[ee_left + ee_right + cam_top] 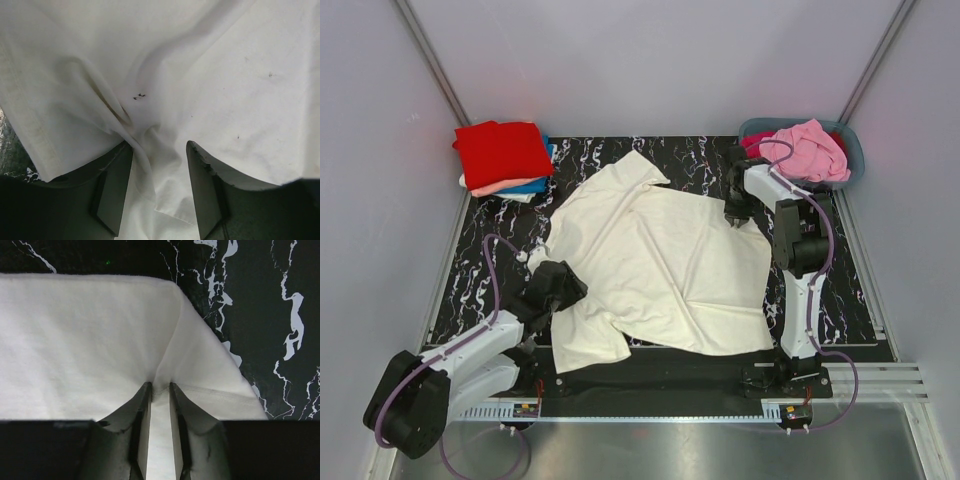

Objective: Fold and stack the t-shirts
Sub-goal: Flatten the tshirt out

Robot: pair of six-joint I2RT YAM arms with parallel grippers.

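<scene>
**Cream shirt spread flat, a claw at each side**

At the back left corner of the black, white-veined tabletop (pixel 695 160) sits a stack of folded t-shirts (pixel 510 175). A red t-shirt (pixel 500 150) lies on top, with salmon and blue layers showing at its edge.

Just to the right of the stack, the large cream soft-cloth t-shirt (pixel 660 260) lies spread and rumpled across the middle of the table. One sleeve points toward the back.

The left gripper (pixel 160 150) is down on the shirt's left edge. Its fingers (pixel 112 190) stand apart, released, astride a gathered ridge of cloth that fills the gap without being squeezed from both sides.

The right gripper (pixel 160 387) is at the shirt's far right corner. Its fingers (pixel 142 430) are drawn close together and clenched on the hem, and the cloth creases toward their tips.

Behind that arm, in the back right corner, a grey-blue plastic tub (pixel 858 152) holds a crumpled pink t-shirt (pixel 812 150) heaped over a magenta t-shirt (pixel 757 143).
</scene>
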